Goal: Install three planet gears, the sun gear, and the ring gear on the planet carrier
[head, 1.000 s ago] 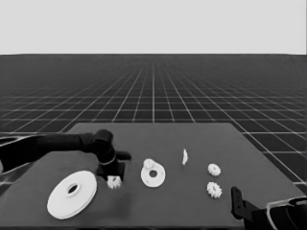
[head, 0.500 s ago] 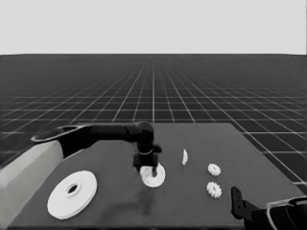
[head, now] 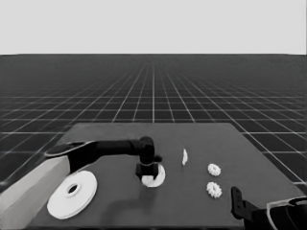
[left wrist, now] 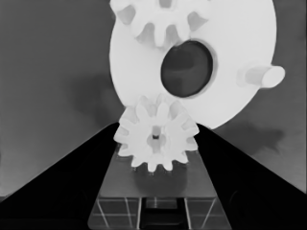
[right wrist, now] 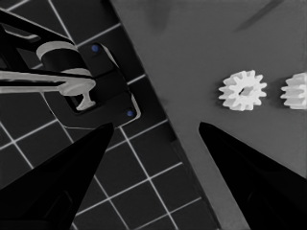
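The left claw (left wrist: 156, 143), clamped on a small white toothed gear (left wrist: 157, 139), hangs right over the smaller white round part (left wrist: 225, 57). That part's bare peg (left wrist: 261, 76) lies across its hole from the seated gear (left wrist: 163, 19). The right claw (right wrist: 153, 139) waits apart at the counter (right wrist: 201, 72) corner.

There were two round parts with a centre hole: the larger round part (head: 72, 195) and the smaller round part (head: 158, 176). Four small gears were counted: two lay free on the bench (head: 214, 169) (head: 214, 189), one sat on the smaller round part (left wrist: 165, 21), and one was between the fingers of the left hand (left wrist: 156, 139). There was one thin white piece (head: 184, 156).
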You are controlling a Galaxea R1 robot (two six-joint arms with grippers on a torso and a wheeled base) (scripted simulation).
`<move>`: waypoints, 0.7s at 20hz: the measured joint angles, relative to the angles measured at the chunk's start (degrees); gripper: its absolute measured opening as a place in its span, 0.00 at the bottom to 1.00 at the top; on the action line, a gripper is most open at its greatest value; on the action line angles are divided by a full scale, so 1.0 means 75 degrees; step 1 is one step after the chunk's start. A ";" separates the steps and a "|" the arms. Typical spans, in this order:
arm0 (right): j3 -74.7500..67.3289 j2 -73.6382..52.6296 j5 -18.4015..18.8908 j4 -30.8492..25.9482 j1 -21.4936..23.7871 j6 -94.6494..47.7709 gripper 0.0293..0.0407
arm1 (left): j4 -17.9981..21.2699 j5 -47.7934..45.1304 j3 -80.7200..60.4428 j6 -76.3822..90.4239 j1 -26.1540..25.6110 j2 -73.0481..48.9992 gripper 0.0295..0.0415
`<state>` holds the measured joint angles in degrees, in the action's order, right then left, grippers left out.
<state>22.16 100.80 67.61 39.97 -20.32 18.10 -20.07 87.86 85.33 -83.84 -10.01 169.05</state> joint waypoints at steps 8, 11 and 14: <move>0.0000 0.0000 0.0000 0.0000 0.0000 0.0000 0.81 | -0.0050 -0.0020 0.0043 0.0027 -0.0046 0.0009 0.74; 0.0000 0.0000 0.0000 0.0000 0.0000 0.0000 0.81 | -0.0050 -0.0020 0.0043 0.0027 -0.0047 0.0009 0.75; 0.0000 0.0000 0.0000 0.0000 0.0000 0.0000 0.81 | -0.0050 -0.0020 0.0044 0.0027 -0.0047 0.0009 0.75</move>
<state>22.16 100.80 67.61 39.97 -20.32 18.10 -20.45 87.71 85.66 -83.64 -10.36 169.12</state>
